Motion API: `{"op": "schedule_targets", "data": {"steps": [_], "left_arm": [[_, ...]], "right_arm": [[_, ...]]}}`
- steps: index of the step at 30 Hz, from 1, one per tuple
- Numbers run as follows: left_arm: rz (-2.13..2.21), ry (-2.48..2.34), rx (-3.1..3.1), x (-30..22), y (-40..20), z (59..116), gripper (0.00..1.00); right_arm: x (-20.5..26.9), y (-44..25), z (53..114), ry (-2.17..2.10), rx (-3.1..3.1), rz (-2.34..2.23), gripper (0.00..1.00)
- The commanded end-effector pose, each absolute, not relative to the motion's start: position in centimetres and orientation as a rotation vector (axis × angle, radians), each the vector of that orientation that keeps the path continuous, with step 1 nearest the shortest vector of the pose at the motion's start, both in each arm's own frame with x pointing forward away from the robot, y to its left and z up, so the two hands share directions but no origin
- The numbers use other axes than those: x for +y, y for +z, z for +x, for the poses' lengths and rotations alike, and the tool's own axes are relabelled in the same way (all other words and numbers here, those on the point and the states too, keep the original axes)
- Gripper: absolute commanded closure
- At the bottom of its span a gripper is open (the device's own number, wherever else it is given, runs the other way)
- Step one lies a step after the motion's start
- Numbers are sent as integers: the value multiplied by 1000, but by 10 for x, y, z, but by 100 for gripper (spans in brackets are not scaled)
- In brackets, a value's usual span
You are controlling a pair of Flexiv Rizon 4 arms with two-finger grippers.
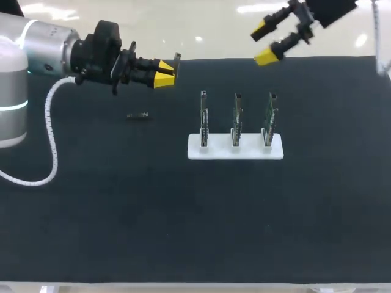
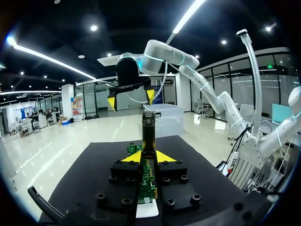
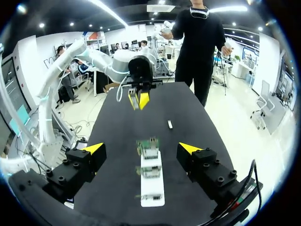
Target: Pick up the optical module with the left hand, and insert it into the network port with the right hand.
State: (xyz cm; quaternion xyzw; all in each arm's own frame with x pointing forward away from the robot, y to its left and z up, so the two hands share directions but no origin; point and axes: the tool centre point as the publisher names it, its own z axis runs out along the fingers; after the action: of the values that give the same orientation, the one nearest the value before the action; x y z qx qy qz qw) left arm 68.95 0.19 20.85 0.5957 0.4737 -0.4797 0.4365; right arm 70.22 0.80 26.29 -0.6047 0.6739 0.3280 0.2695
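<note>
The slim dark optical module (image 2: 148,134) is off the table, pinched between the two yellow-tipped fingers of the left gripper (image 1: 164,74). The fingers are closed onto it from both sides, and one end sticks out past the tips. It hangs in the air to the left of and beyond the white plastic stand (image 1: 235,150), well apart from it. The gripper lies roughly level and points toward the stand's side of the table. In the left wrist view, part of the stand and a board show through the gap beneath the held module

The stand sits near the middle of the black table mat (image 1: 183,220). It carries three upright green circuit boards (image 1: 236,117) in a row, each in its own slot. In the right wrist view, grey metal network ports (image 3: 149,151) show on the boards

A small dark oblong piece (image 1: 138,115) lies flat on the mat left of the stand, apart from it and nearer to the left gripper than to the boards

The right gripper (image 1: 263,43) hangs above the mat's far edge, beyond the stand's right end, with its fingers spread wide and nothing between them
</note>
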Motion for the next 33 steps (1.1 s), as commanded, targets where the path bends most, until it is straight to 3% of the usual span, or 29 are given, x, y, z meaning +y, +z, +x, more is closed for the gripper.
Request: {"op": "schedule_targets", "data": {"steps": [1, 13, 33], "left_arm": [[1479, -1189, 1179, 1, 208, 689, 100], [1479, -1189, 1179, 1, 208, 689, 100], [1479, -1189, 1179, 1, 208, 689, 100]], "right_arm": [[45, 269, 707, 834, 1842, -1652, 0], [107, 275, 701, 729, 1817, -1632, 0], [128, 261, 680, 713, 1799, -1574, 0]]}}
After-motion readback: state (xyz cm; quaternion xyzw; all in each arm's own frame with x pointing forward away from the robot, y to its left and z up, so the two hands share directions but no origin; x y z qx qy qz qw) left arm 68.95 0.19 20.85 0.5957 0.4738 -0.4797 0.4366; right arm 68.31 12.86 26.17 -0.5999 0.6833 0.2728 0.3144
